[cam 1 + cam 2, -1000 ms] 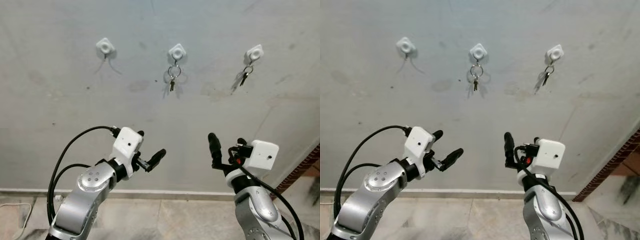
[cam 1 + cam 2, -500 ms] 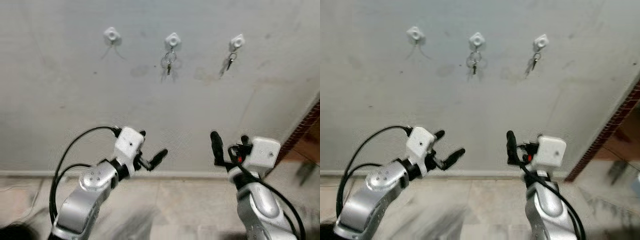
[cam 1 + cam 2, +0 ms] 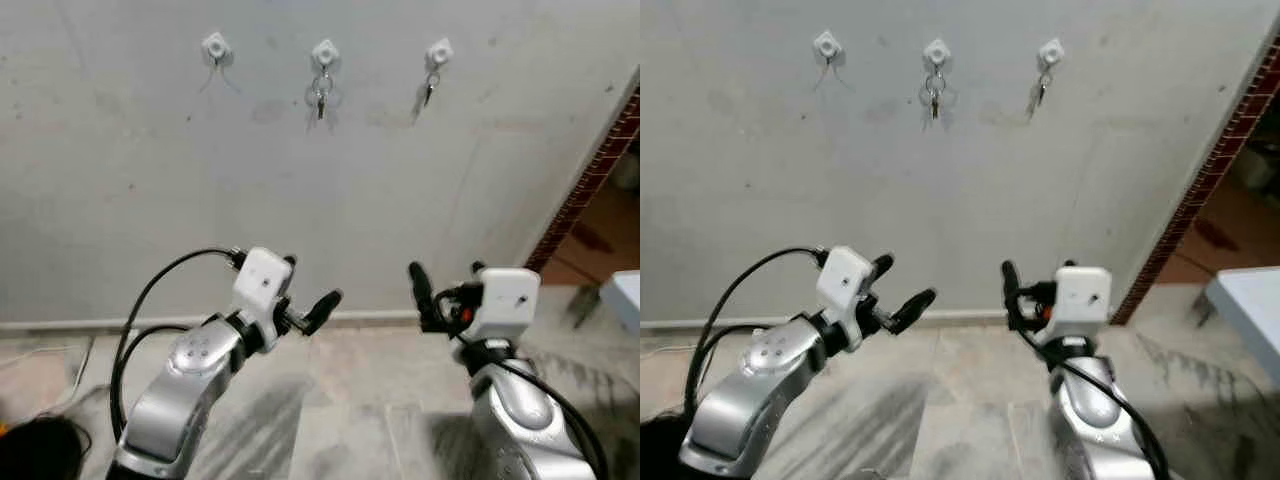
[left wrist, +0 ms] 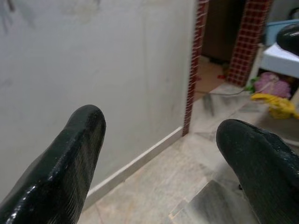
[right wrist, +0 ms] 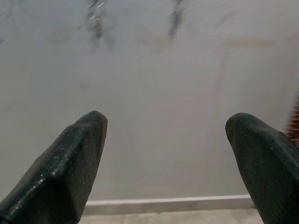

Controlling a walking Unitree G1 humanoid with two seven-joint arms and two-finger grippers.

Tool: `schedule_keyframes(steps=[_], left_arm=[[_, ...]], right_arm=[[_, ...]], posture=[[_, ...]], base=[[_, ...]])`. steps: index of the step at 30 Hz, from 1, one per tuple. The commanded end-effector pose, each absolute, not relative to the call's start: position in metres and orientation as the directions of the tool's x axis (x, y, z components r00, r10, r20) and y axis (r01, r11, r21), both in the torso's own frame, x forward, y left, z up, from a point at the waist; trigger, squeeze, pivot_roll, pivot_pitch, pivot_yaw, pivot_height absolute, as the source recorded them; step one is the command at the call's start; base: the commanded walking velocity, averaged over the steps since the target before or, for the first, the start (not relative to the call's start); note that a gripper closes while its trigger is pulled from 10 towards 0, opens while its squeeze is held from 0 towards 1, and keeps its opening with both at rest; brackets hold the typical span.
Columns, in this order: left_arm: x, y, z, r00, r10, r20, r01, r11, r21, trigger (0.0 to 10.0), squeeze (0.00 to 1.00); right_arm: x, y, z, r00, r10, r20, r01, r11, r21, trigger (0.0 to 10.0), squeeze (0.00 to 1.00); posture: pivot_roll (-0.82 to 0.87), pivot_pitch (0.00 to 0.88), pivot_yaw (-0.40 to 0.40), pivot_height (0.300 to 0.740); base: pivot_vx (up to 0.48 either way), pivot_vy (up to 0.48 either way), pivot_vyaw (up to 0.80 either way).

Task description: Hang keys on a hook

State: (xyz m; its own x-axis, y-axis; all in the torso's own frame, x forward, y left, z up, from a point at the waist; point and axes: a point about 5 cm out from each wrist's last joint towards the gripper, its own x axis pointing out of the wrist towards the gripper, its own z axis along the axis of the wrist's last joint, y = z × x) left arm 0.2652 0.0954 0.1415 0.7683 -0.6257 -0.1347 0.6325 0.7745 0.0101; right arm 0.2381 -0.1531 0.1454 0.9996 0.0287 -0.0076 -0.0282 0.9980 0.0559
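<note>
1. Left gripper (image 3: 300, 300) and right gripper (image 3: 445, 290) both spread wide, holding nothing
2. Small metal keys (image 3: 320, 98) hang on the white middle wall hook (image 3: 324, 52), high above both grippers
3. Bare left white hook (image 3: 214, 45) remains; fetch keys first, I'd say

1. Left arm (image 3: 185, 385): silver metal shell, round joint cap with small dark screws.
2. Left cable (image 3: 150, 300): black, looping from the arm up to the wrist.
3. Left wrist box (image 3: 263, 278): white, rounded corners, one small dark dot.
4. Left gripper (image 3: 305, 300): two long black fingers, glossy and finely textured.
5. Right arm (image 3: 520, 415): silver, with a black cable.
6. Right wrist box (image 3: 508, 300): white; red detail beside it.
7. Right gripper (image 3: 445, 290): black fingers, blunt tips.
</note>
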Motion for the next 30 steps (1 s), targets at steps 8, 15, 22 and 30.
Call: schedule_keyframes(steps=[8,15,22,30], left_arm=[[0.2787,0.1025,0.1503,0.81,-0.581,-0.081,0.576,0.814,-0.078,10.0,0.0],[0.2791,0.1016,0.1505,0.813,-0.578,-0.07,0.57,0.814,-0.11,10.0,0.0],[0.2795,0.1014,0.1504,0.814,-0.576,-0.069,0.567,0.816,-0.114,10.0,0.0],[0.2793,0.1009,0.15,0.814,-0.577,-0.071,0.568,0.815,-0.118,10.0,0.0]], right_arm=[[0.2397,-0.1495,0.1536,0.998,0.053,0.018,-0.054,0.996,0.072,10.0,0.0],[0.2409,-0.1496,0.155,0.998,0.058,0.02,-0.059,0.996,0.073,10.0,0.0],[0.241,-0.1501,0.1552,0.998,0.058,0.019,-0.059,0.996,0.07,10.0,0.0],[0.241,-0.151,0.1551,0.998,0.053,0.016,-0.054,0.996,0.066,10.0,0.0]], posture=[[0.1,0.0,-0.035,0.74],[0.1,0.0,-0.039,0.74],[0.1,0.0,-0.043,0.74],[0.1,0.0,-0.043,0.74]], base=[[0.0,0.0,0.0],[0.0,-0.127,0.0],[0.0,-0.351,0.0],[0.0,-0.421,0.0]])
